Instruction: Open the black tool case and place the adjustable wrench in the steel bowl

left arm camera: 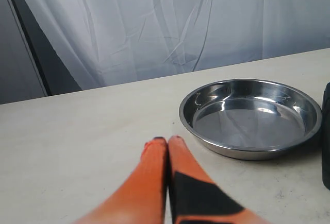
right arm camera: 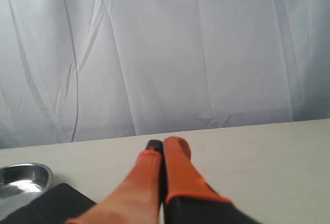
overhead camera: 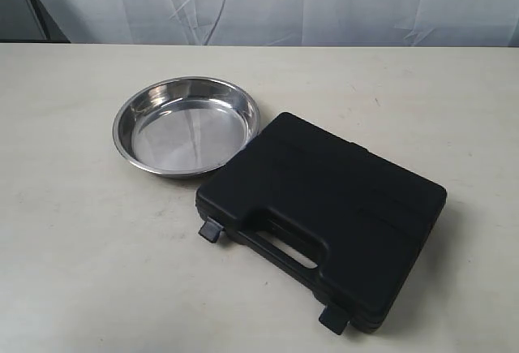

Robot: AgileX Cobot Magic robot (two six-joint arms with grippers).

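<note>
The black tool case (overhead camera: 324, 215) lies closed on the table, its handle cutout and two flipped-out latches facing the near edge. Touching its far left corner is the empty steel bowl (overhead camera: 187, 125). The adjustable wrench is out of view. Neither gripper shows in the exterior view. In the left wrist view my left gripper (left arm camera: 167, 140) is shut and empty, its orange fingers pressed together beside the steel bowl (left arm camera: 250, 117). My right gripper (right arm camera: 165, 144) is shut and empty too, above bare table, with a corner of the case (right arm camera: 54, 204) and the bowl (right arm camera: 23, 178) off to one side.
A pale table (overhead camera: 73, 256) carries everything. A white cloth backdrop (overhead camera: 268, 0) hangs behind its far edge, with a dark gap (overhead camera: 32, 4) at the far left.
</note>
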